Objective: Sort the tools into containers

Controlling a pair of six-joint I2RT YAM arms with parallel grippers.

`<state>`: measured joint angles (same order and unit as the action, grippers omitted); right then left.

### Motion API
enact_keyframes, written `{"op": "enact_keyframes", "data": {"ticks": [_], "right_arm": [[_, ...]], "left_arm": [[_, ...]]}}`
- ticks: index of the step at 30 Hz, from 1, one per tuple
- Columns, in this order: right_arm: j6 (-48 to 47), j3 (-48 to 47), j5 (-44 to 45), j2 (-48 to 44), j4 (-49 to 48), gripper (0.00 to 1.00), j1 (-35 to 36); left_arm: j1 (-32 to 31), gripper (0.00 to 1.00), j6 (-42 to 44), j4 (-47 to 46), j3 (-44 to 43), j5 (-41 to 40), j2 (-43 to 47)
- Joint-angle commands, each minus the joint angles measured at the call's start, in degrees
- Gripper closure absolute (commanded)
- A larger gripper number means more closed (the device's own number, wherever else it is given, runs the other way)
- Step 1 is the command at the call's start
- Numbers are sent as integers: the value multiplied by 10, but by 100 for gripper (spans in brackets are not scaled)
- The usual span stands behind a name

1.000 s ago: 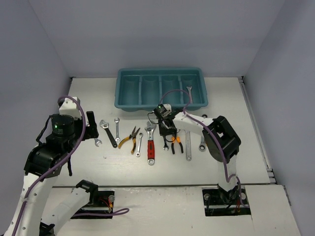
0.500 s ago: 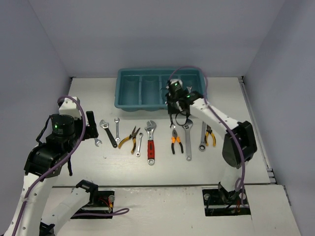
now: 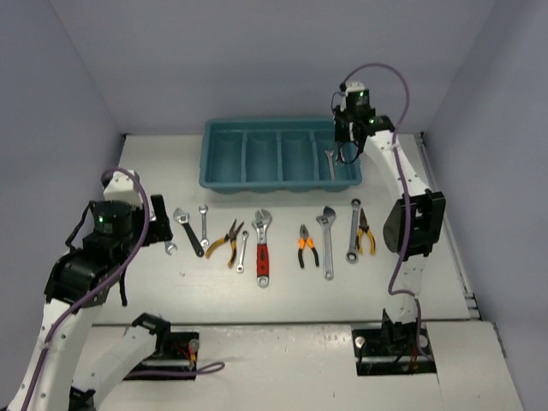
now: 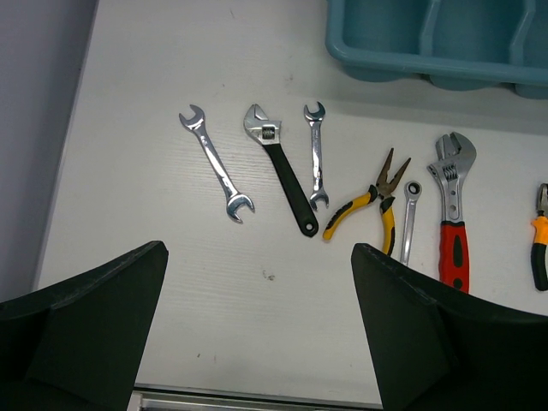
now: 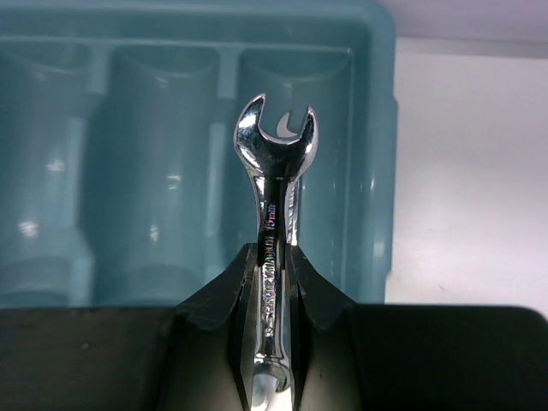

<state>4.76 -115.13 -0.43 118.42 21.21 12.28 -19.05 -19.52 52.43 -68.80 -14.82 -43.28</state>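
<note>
Swinging up and to the right since half a second ago, the right arm has left the tray's near rim and now hangs over its right end; nothing on the table has shifted.

From the left, the left gripper hovers with its fingers spread wide and nothing between them, above the left end of the row of tools. Along the table lie the yellow-handled pliers, the red-handled wrench, the orange-handled pliers and more silver tools. Behind them stands the teal tray, with one silver spanner already leaning in its rightmost compartment.

Above that compartment the right gripper pinches a small spanner by its shank, the open head jutting well past the fingertips.

The grip looks narrow, set on a smooth, thin bar, so the spanner could pivot or slip if the arm jerks. The gripper also seems to be high above the tray, near the outer wall. Let go from here, the tool could bounce, strike the leaning spanner, settle across the divider, or tip over the right rim onto the table.
</note>
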Motion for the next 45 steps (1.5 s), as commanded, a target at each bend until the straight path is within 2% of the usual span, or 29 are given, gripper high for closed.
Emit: {"op": "enact_keyframes", "data": {"ticks": [1, 5, 8, 12, 17, 22, 27, 32, 38, 45], "right_arm": [[-23, -42, -18, 68, -3, 100, -12], [-19, -56, -22, 100, -4, 98, -12], [-20, -60, -27, 114, -5, 85, -12], [-21, -55, -22, 92, -4, 59, -12], [-23, -33, -9, 28, -5, 43, -13], [4, 62, -6, -88, -5, 42, -10], [27, 202, -3, -225, -7, 42, -2], [48, 310, -11, -349, -10, 42, -3], [64, 398, -41, -441, -10, 42, -3], [60, 463, -57, -504, -9, 42, -2]], "left_arm": [[2, 14, -32, -8, -3, 7, -16], [2, 14, -51, -4, 0, 15, -24], [2, 14, -68, -4, 5, 20, -29], [2, 14, -95, -4, 10, 25, -49], [3, 14, -128, -6, 13, 22, -91], [28, 14, -154, -8, 6, -7, -155], [124, 16, -163, -45, 12, 32, -216], [149, 22, -153, -99, 20, 34, -299], [162, 25, -130, -135, 6, 30, -420], [187, 34, -111, -184, 17, 31, -477]]}}
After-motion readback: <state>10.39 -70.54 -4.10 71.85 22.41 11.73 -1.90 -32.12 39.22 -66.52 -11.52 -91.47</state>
